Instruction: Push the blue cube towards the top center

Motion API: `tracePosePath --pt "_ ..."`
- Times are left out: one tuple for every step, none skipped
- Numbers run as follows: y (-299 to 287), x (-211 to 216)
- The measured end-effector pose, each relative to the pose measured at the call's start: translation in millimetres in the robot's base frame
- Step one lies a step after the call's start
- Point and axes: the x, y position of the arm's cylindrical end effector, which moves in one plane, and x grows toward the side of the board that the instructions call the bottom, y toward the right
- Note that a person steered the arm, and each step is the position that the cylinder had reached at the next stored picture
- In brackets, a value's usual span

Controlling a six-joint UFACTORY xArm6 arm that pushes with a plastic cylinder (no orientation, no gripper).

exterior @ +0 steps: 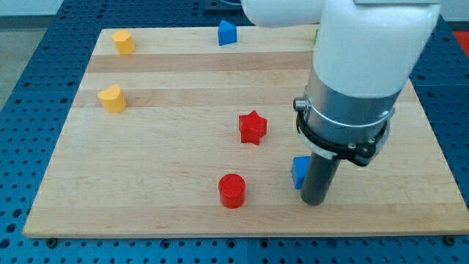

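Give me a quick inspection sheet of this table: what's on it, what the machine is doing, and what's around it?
Surface: pale wooden board, lying flat.
Job's things: blue cube near the view's bottom right, partly hidden behind the rod.
Clutter: red star; red cylinder; two yellow blocks at the view's left; blue block at the top edge.
Pincer: none; my tip sits right beside the blue cube, on its right.
Cables: nothing seen.
Surroundings: blue perforated base.
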Motion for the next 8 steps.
tracePosePath --pt "-0.9 -9.6" --pt "-0.9 -19.7" --pt "-0.9 -37.1" --pt "-0.9 -59.3" --pt "-0.9 -83.5" --pt "-0.9 -106.1" --pt "-5.1 -126.2" --pt "-34.0 -133.2"
